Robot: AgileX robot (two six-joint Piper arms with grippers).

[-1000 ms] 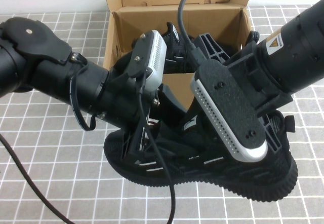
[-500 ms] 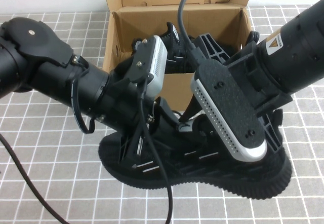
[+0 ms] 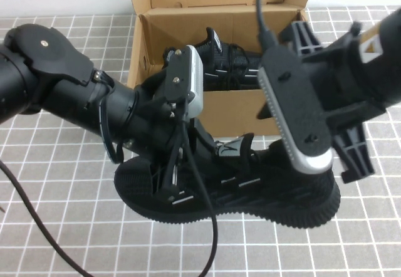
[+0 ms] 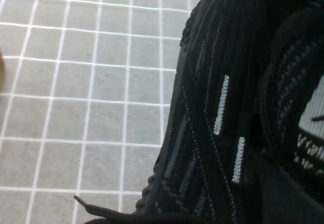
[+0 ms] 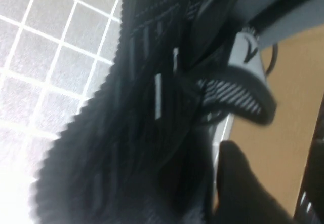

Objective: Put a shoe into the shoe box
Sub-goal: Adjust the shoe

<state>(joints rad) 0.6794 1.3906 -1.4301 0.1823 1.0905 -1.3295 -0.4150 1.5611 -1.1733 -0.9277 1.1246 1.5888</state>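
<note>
The shoe, a black knit sneaker with white dashes on its side, is held in the air in front of the shoe box, a brown cardboard box with its lid flap open. My left gripper is shut on the shoe's left part. In the left wrist view the shoe fills the right half of the frame beside the left gripper. My right gripper is open, above and just off the shoe's right end. The right wrist view shows the shoe next to one finger, with cardboard behind the right gripper.
A second black sneaker lies inside the box. The box stands against the back wall on a grey tiled surface. Both arms crowd the space in front of the box. Cables hang from both wrists.
My right gripper has swung to the right, away from the shoe's right end. The shoe has shifted left with my left gripper still on it.
</note>
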